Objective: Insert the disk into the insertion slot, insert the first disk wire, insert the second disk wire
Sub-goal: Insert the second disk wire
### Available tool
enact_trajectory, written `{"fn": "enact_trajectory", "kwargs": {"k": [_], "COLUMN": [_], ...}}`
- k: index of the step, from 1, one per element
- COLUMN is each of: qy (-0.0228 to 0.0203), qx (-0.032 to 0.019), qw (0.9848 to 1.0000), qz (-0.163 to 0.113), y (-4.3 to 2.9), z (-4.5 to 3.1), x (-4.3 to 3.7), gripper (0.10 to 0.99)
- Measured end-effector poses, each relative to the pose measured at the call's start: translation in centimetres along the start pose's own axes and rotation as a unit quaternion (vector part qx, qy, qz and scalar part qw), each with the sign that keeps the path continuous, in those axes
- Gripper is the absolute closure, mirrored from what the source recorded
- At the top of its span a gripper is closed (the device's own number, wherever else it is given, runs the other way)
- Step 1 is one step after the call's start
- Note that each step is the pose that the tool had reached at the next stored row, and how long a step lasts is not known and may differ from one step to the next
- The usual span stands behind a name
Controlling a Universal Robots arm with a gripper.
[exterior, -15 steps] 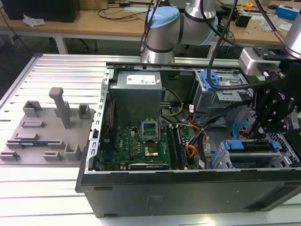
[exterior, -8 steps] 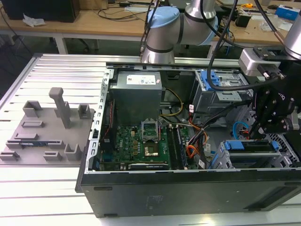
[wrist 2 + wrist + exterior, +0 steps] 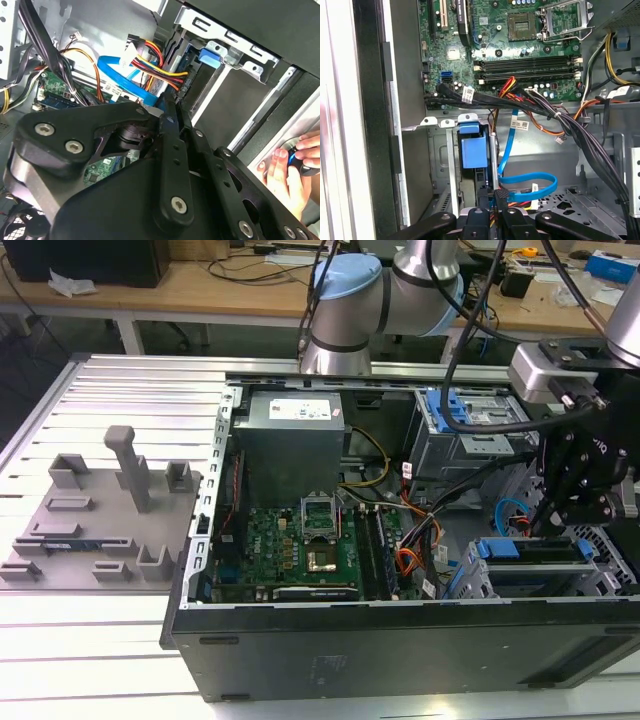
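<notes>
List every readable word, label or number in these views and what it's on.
Nothing is legible.
Grey metal power supply box, white sticker: print too small to read.
Black cable bundle, white tag: blurred.
Flat blue data cable, white tag: blurred.
Green motherboard, white markings: too small to read.
</notes>
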State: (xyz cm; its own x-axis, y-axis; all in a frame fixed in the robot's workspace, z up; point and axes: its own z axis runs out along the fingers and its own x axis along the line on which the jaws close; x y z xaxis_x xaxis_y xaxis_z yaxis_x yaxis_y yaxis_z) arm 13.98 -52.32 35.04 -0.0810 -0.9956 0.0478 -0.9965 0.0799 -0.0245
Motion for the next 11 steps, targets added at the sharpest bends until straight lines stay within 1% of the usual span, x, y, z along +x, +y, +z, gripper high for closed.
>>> {"fn": "enact_trajectory", "kwargs": {"k": [11], "qy": [-0.0004], "qx": [0.0007], "qw": [0.9999], "qz": [-0.014], "y": [-0.11], "z": [0.11], "x": [0.14], "gripper": [0.925]}}
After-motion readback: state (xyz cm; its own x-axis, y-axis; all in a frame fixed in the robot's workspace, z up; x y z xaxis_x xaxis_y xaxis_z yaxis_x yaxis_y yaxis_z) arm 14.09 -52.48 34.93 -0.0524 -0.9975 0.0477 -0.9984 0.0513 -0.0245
